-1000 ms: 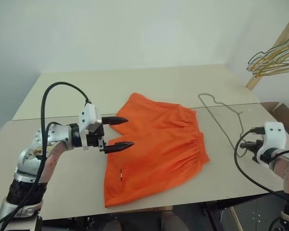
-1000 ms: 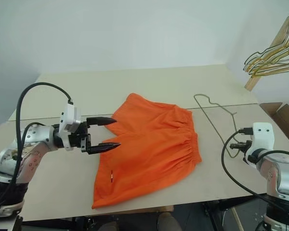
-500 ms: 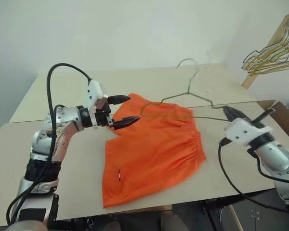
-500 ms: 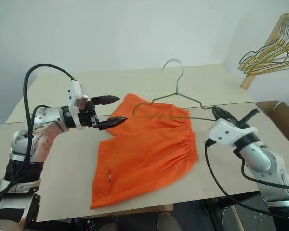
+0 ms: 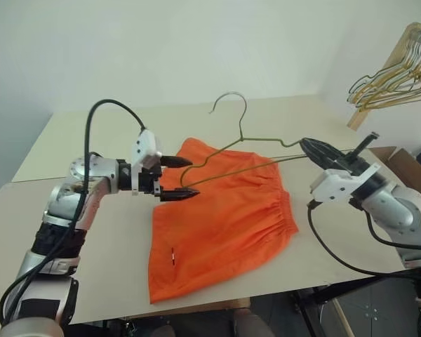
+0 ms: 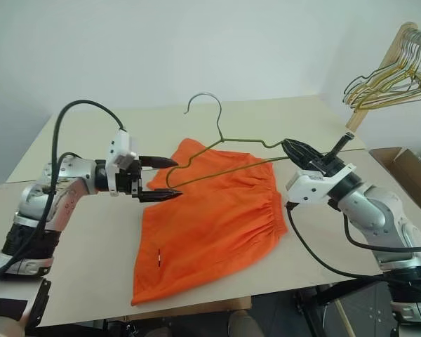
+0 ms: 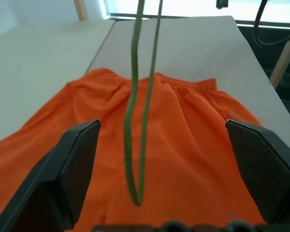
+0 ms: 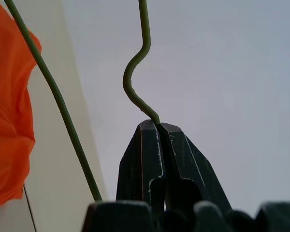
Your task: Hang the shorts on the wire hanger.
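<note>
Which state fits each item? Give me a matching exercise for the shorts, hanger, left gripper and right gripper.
1. shorts
2. hanger
3. left gripper
4. right gripper

a. shut on the wire
b. flat on the table
c. open, far corner of the hanger between its fingers
d. lifted, hook up

Pairs: 1-b, 2-d, 3-c, 4-a

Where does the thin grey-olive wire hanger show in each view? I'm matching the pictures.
Left eye: wire hanger in the air above the orange fabric shorts, mid-picture.
Right eye: same place.
Left wrist: its corner between the open left gripper.
Right wrist: wire pinched by the shut right gripper.
Shared landmark: the shorts.
</note>
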You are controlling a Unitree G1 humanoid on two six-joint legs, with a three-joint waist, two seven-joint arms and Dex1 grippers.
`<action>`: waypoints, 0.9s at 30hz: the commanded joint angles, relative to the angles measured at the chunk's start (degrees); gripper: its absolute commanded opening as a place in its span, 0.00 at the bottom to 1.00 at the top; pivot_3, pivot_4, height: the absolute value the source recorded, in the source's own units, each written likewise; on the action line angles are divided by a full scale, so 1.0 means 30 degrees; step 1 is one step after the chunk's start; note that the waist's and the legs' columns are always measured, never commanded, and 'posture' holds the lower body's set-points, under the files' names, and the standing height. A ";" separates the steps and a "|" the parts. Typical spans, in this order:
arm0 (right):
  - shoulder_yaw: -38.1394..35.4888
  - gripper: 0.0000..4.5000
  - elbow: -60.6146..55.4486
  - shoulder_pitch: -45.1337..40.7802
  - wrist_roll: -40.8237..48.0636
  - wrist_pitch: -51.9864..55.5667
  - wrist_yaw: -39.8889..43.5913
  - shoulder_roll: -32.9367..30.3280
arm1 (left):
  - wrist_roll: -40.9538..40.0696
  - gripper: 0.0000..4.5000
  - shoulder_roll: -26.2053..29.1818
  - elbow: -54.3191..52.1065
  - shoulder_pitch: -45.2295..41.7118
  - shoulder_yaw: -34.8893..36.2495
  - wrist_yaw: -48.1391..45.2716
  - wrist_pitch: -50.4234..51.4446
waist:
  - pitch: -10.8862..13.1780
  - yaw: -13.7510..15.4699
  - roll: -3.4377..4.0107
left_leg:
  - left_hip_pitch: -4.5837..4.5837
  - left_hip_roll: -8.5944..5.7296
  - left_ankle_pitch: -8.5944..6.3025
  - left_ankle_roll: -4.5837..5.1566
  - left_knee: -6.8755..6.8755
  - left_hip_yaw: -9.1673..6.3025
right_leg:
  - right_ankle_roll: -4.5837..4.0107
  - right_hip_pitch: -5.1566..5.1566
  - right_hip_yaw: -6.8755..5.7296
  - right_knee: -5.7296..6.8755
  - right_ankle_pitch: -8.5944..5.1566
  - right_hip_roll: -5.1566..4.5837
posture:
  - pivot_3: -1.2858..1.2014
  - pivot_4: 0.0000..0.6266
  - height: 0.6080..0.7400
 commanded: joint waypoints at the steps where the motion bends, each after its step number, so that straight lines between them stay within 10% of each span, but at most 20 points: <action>1: -0.0411 0.01 -0.0614 -0.0520 0.0265 -0.0267 0.0087 0.0162 | 0.1352 1.00 -0.0325 0.0714 -0.0955 -0.0630 0.0506 -0.0420 | -0.0007 0.0006 -0.0004 | -0.0001 0.0000 0.0000 0.0001 0.0007 -0.0002 | 0.0000 0.0001 -0.0001 0.0007 0.0000 0.0000 | 0.48 0.00 1.00; 7: -0.0530 0.00 -0.0912 -0.0650 0.0237 -0.0138 0.0287 0.0292 | 0.1642 0.87 -0.0920 0.1424 -0.1403 -0.0814 0.0072 -0.0319 | -0.0019 -0.0247 -0.0001 | -0.0002 -0.0001 0.0000 0.0002 0.0009 -0.0006 | 0.0000 0.0002 -0.0002 0.0014 0.0001 -0.0003 | 0.47 0.00 1.00; 19: -0.0867 0.00 -0.0889 -0.0838 0.0192 -0.0054 0.0302 0.0169 | 0.2089 0.01 -0.0798 0.1758 -0.1348 -0.0934 -0.0821 -0.0447 | -0.0301 -0.0841 -0.0006 | 0.0024 -0.0006 -0.0005 0.0013 0.0029 -0.0013 | 0.0001 0.0035 0.0002 0.0054 0.0001 -0.0006 | 0.46 0.00 1.00; 27: -0.0981 0.00 -0.1258 -0.0895 0.0443 0.0327 0.0475 0.0193 | 0.2288 0.01 -0.0825 0.1751 -0.1239 -0.0881 -0.0678 -0.0297 | -0.0353 -0.0921 -0.0005 | 0.0055 -0.0008 -0.0007 0.0019 0.0029 -0.0018 | 0.0002 0.0055 0.0005 0.0069 0.0001 -0.0005 | 0.46 0.00 1.00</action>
